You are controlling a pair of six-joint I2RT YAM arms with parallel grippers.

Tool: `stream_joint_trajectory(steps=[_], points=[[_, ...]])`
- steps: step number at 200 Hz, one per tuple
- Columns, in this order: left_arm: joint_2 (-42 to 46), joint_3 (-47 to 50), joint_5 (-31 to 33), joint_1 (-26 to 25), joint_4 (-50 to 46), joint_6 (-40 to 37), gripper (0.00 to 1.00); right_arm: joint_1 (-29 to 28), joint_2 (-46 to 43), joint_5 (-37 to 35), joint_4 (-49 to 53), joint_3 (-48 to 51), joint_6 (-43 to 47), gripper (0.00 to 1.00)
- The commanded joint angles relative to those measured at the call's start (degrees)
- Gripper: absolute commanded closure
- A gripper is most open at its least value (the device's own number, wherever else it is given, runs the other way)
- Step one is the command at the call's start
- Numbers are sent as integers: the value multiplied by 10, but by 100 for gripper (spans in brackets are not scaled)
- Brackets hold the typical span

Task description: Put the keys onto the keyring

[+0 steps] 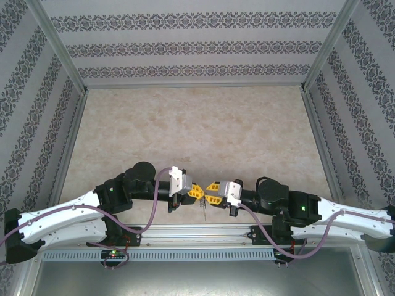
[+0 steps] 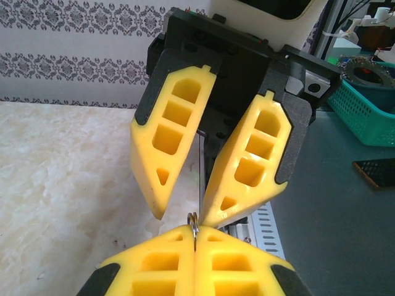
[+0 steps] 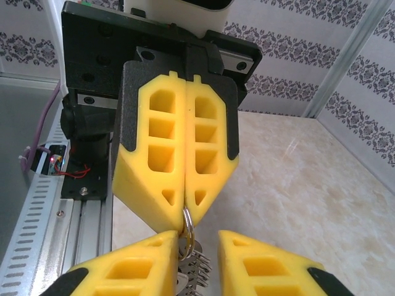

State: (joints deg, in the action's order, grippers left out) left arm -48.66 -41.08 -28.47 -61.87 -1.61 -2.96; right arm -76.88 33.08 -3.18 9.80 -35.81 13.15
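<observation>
So far, the job looks about halfway done, I think. The left hand (image 3: 185,206) has its two yellow fingers pressed tight together, and they pinch the keyring (image 3: 187,227) right at their tips. The right hand (image 3: 197,240) sits straight across from the left hand, tip to tip. Its fingers are apart with a gap between them, and nothing looks squeezed in that gap.

Some small silvery bits (image 3: 196,271) with bumpy edges hang just under the left hand's tips, beside the ring. They may be keys, but they are blurry and cut off. So I cannot tell if any key is on the ring yet. What is left, as I see it, is to slide a key onto the ring, or to check that one sits there.

The keyring is thin grey metal. It shows edge-on, like two wires wound close, and it sticks out a little from the left hand's tips. The pale counter (image 1: 197,123) lies under the left hand.
</observation>
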Motion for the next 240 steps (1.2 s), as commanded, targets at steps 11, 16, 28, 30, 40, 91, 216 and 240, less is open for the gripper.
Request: stream_joint_trajectory(steps=[11, 16, 28, 30, 40, 91, 216, 240], points=[[14, 2, -21, -5, 52, -9, 100, 8, -7, 8, -12, 13, -16, 76], [14, 1, -21, -5, 52, -9, 100, 8, -8, 9, -13, 13, -17, 76], [14, 3, -21, -5, 53, -10, 100, 10, -10, 11, -15, 14, -18, 76], [14, 2, -22, -5, 54, -10, 100, 10, -10, 11, -15, 14, -18, 76], [15, 4, -22, -5, 56, -10, 100, 12, -10, 13, -16, 14, -20, 76], [15, 4, -24, -5, 60, -11, 100, 21, -9, 22, -21, 16, -22, 77], [-23, -37, 74, -6, -68, -53, 83, 30, -8, -1, 48, -10, -20, 100], [-32, -50, 89, -7, -97, -63, 77, 30, 8, -17, 77, -27, -16, 100]])
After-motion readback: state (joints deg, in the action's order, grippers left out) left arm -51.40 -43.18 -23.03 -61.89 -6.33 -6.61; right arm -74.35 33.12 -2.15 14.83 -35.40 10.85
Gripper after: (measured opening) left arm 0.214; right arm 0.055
